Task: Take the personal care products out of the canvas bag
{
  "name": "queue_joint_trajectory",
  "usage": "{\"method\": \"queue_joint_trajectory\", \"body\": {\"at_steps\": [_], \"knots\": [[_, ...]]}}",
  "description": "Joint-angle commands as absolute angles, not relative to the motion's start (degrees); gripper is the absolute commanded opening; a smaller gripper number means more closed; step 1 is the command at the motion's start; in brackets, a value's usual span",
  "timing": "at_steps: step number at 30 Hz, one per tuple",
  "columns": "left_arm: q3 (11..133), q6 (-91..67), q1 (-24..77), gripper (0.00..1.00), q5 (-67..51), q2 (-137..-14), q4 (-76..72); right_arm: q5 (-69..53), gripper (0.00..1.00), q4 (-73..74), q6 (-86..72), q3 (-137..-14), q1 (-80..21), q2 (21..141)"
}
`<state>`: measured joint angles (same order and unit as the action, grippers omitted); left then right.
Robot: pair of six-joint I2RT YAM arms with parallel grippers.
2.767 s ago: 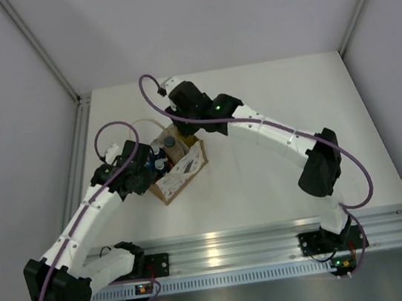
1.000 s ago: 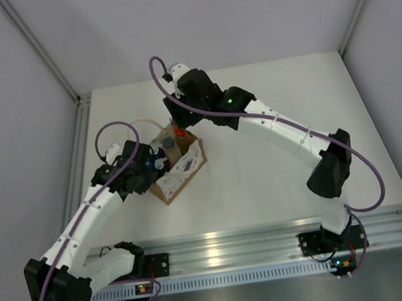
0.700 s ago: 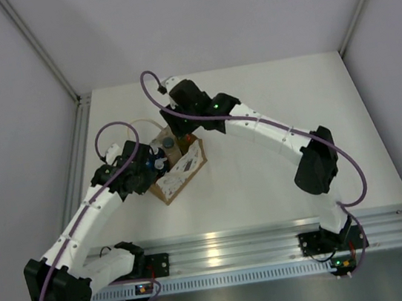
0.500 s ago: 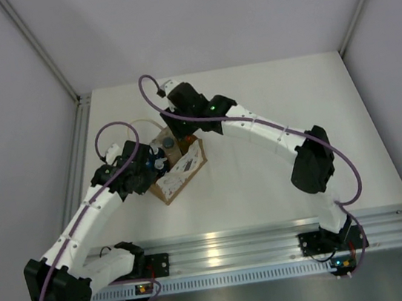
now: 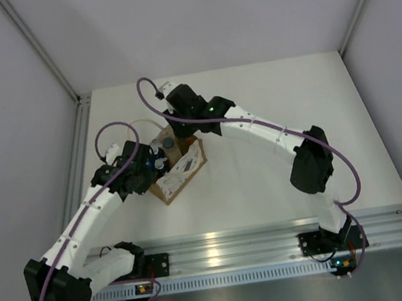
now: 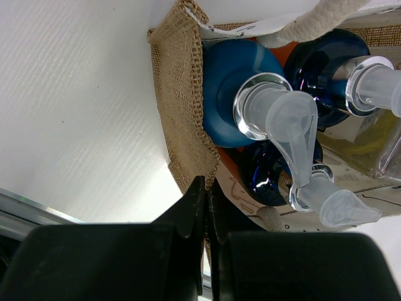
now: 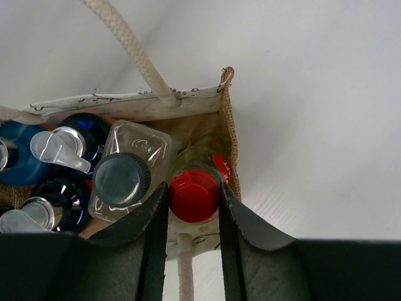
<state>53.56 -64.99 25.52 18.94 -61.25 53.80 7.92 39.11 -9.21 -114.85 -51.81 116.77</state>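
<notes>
The canvas bag (image 5: 186, 169) stands left of centre on the table, with the bottles upright inside it. My left gripper (image 6: 207, 188) is shut on the bag's burlap rim (image 6: 182, 100), next to the blue bottles with silver collars (image 6: 241, 94) and clear pumps. My right gripper (image 7: 193, 210) reaches down into the bag's far corner. Its fingers press on both sides of the red cap (image 7: 193, 194) of the yellow bottle. The pale bottle with a dark cap (image 7: 122, 179) stands just left of it. In the top view my right gripper (image 5: 177, 139) hides the yellow bottle.
A white rope handle (image 7: 125, 44) arches over the bag's far side. The bag's second handle (image 7: 183, 276) runs under my right fingers. A metal rail (image 5: 273, 234) lines the near table edge, and grey walls close in on the left, back and right.
My right gripper swung back from behind and right of the bag and settled over it, its fingers now around the red cap. The left arm and the bag have not moved.
</notes>
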Motion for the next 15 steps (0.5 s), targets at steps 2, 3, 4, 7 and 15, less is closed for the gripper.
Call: {"method": "queue_joint_trajectory", "body": {"at_steps": [2,3,4,7,15], "knots": [[51.77,-64.95,25.49,0.0,17.31,-62.05,55.37,7.65,0.2,39.64,-9.32,-117.07,-53.0,117.07],[51.77,-64.86,25.49,0.0,17.31,-62.05,55.46,7.65,0.16,39.73,-9.23,-117.16,-53.09,117.07],[51.77,-64.86,25.49,0.0,17.31,-62.05,55.46,7.65,0.13,39.73,-9.32,-117.25,-53.17,117.07],[51.77,-64.78,25.49,0.0,17.31,-61.88,55.46,7.91,0.06,39.9,-9.58,-117.42,-53.35,116.72],[51.77,-64.77,25.49,0.0,17.23,-61.87,55.37,10.1,0.0,39.9,-9.58,-121.46,-53.44,114.26]]}}
